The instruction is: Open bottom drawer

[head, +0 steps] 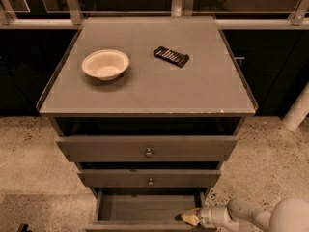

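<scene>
The grey cabinet has three drawers. The bottom drawer [145, 208] stands pulled out, and I see its empty inside; its front edge lies at the lower edge of the view and its knob is hidden. My gripper [190, 218] reaches in from the lower right, with its pale tip at the right end of the drawer's front rim. The white arm [251, 215] runs off to the right behind it.
The top drawer [148, 149] and the middle drawer [150, 178] sit slightly out, each with a small knob. A white bowl [105, 64] and a dark flat packet [171, 56] lie on the cabinet top [193, 91]. A white post [298, 111] stands on the speckled floor at right.
</scene>
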You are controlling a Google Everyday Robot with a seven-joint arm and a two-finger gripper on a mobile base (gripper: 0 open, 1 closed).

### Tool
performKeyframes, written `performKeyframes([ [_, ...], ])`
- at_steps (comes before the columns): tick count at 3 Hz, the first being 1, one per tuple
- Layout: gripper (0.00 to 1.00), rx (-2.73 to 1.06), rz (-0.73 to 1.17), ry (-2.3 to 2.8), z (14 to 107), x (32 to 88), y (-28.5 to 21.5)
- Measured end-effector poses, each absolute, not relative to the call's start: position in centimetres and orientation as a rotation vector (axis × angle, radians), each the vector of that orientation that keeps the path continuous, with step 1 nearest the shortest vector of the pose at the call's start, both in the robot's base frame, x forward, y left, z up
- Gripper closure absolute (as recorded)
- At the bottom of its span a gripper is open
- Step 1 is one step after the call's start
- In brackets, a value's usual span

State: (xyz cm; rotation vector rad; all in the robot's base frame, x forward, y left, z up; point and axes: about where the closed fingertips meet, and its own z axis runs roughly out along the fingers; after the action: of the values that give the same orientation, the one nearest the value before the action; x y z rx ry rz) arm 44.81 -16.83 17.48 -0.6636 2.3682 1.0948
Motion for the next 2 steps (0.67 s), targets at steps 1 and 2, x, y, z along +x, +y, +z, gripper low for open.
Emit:
performKeyframes([
  [1, 1.0, -0.672, 1.183, 2.361, 17.6, 42.8, -16.5],
  [2, 1.0, -0.677, 1.287, 2.347, 17.9, 40.7, -15.9],
])
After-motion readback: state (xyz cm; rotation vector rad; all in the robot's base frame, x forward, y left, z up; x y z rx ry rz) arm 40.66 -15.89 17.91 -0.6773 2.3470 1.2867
